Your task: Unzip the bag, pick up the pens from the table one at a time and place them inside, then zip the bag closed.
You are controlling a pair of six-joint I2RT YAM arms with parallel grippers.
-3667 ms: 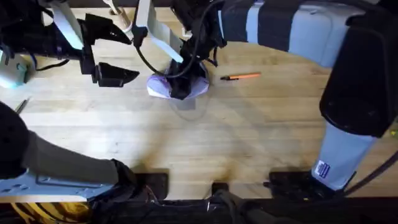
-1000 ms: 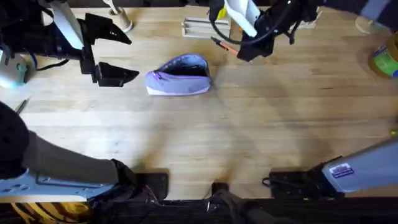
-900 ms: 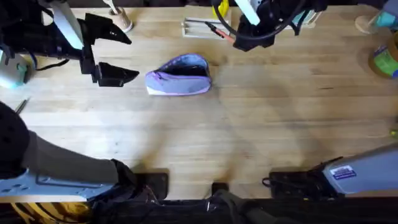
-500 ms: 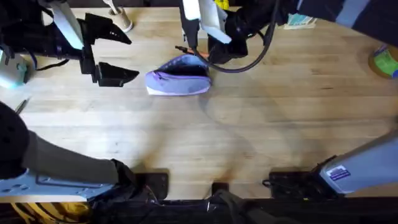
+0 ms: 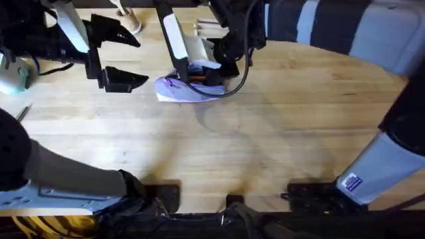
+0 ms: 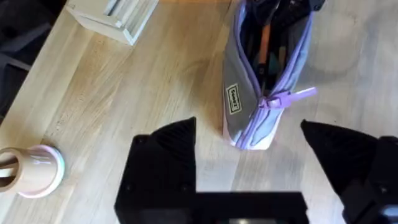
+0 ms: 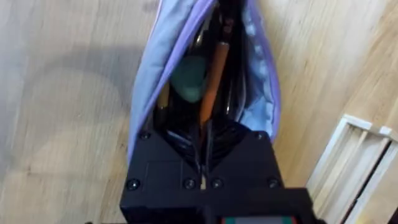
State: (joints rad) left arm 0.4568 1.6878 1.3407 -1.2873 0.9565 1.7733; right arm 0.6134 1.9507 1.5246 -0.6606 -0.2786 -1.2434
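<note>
The lavender bag (image 5: 171,90) lies on the table (image 5: 265,139) at the back middle, its zipper open. My right gripper (image 5: 203,74) hangs over the bag's mouth. In the right wrist view that gripper (image 7: 207,138) is shut on an orange pen (image 7: 215,74), whose far end reaches down into the open bag (image 7: 147,81) among dark contents. The left wrist view shows the bag (image 6: 245,93) end-on, with the orange pen (image 6: 264,45) inside it. My left gripper (image 5: 139,61) stands open just left of the bag, apart from it, fingers (image 6: 165,155) spread wide.
A white open box (image 5: 207,28) sits behind the bag, close to the right arm. A small pink-and-wood cup (image 5: 131,24) stands at the back left. A pale teal object (image 5: 13,77) lies at the far left edge. Bare wood stretches in front of the bag.
The right arm has swung from the back right, carrying the pen, over to the bag and lowered the pen into the opening. The left arm and bag have stayed still.
</note>
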